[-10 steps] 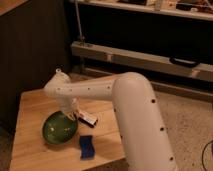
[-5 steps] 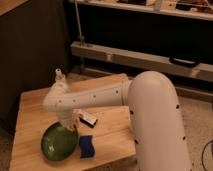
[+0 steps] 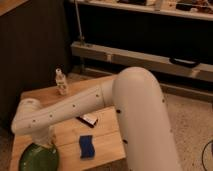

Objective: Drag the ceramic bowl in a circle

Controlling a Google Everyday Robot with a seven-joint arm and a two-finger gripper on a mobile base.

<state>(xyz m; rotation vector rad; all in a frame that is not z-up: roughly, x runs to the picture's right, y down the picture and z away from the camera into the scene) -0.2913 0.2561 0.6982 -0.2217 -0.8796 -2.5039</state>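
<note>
The green bowl (image 3: 36, 160) sits at the front-left corner of the table (image 3: 107, 137). The gripper (image 3: 48, 142) reaches down at its right rim; spread or pressed together, I cannot tell. A small bottle (image 3: 61, 82) stands by the back-left edge. A dark box (image 3: 88, 120) lies mid-table, with a blue sponge (image 3: 87, 146) near the front edge.

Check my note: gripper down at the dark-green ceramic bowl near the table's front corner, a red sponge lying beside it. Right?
Not quite. The camera view shows the sponge is blue, not red. The rest holds: the gripper is down at the ceramic bowl near the table's front corner.
</note>
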